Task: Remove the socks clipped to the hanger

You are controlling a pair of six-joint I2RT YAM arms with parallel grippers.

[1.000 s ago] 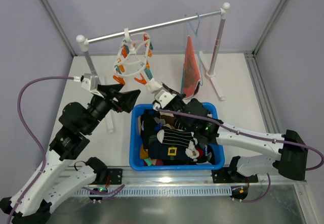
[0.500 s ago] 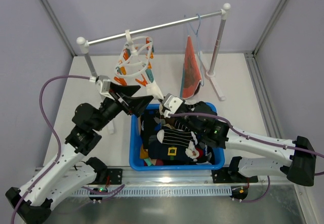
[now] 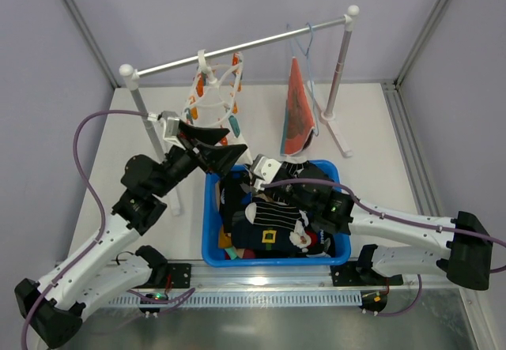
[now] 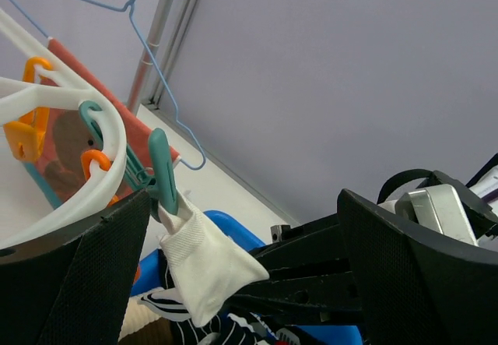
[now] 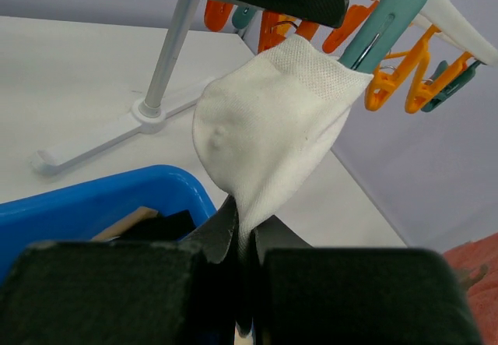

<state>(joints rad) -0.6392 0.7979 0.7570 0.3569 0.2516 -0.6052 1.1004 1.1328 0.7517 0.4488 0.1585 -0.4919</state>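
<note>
Count:
- One white plastic hanger (image 3: pixel 213 89) hangs by its hook on one drying rail (image 3: pixel 261 38). It carries several orange and teal pegs.
- One white sock (image 5: pixel 272 119) is clipped to the hanger by one teal peg (image 5: pixel 381 26). No other clipped sock can be made out.
- One blue bin (image 3: pixel 212 208) stands on the desk (image 3: pixel 371 121) and holds a heap of socks (image 3: pixel 273 227), black and white, too tangled to count.
- One orange cloth (image 3: pixel 296 109) and one pale-blue wire coat hanger (image 4: pixel 156 57) hang further right on the rail.

Grippers:
- The left gripper (image 3: pixel 217 146) is spread wide. The clipped sock and its peg lie between the fingers, and contact cannot be confirmed.
- The right gripper (image 5: pixel 243 240) is closed on the lower end of the white sock, directly above the bin's rear rim.

Changes:
- The left gripper has advanced to the right, toward the hanger.
- The right gripper has drawn back toward the bin.
- The hanger ring still appears open from above.
</note>
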